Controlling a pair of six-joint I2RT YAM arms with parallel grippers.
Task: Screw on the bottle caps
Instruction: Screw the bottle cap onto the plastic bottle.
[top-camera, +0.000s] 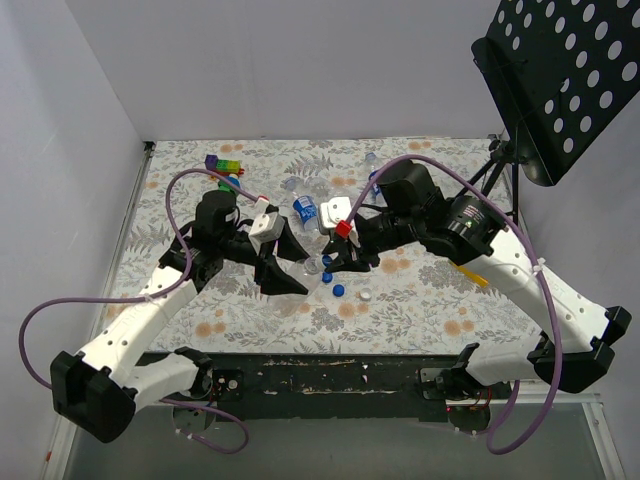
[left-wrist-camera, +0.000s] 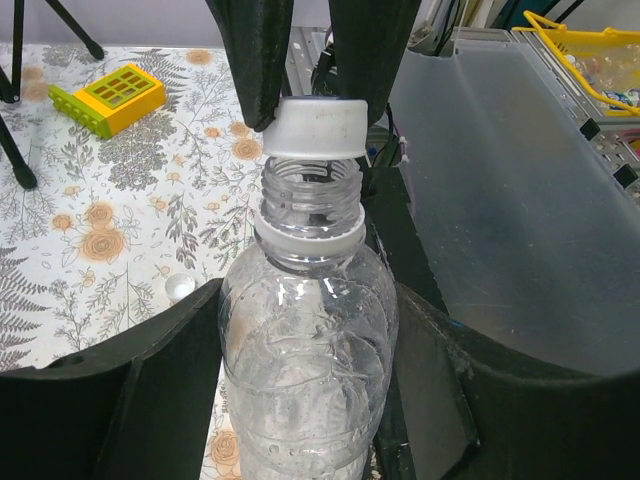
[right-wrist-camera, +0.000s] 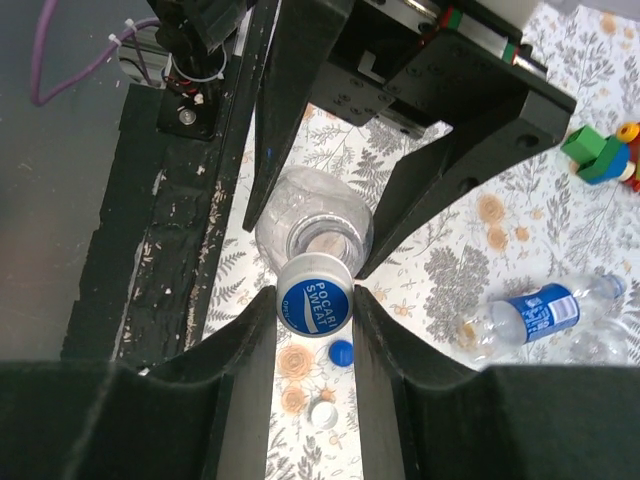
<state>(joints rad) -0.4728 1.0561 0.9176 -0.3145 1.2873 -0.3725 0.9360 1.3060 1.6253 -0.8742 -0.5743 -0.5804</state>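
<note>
Two claws on one line. Nearest, left claw (left-wrist-camera: 305, 300) clamped round clear bottle (left-wrist-camera: 305, 400) body, neck (left-wrist-camera: 312, 195) bare, threads all showing. Just past the mouth: cap (left-wrist-camera: 318, 128), pinched by its sides in right claw (right-wrist-camera: 313, 300), touching or barely off the lip, tilted a touch. Bottle axis straight toward right claw. Likely needs squaring up, push along axis, then twist.

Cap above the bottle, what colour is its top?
Blue with white lettering; the cap shows best in the right wrist view.

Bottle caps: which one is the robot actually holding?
The blue-topped Pocari Sweat cap, pinched between the right fingers; the plain blue cap and white cap lie loose on the table.
</note>
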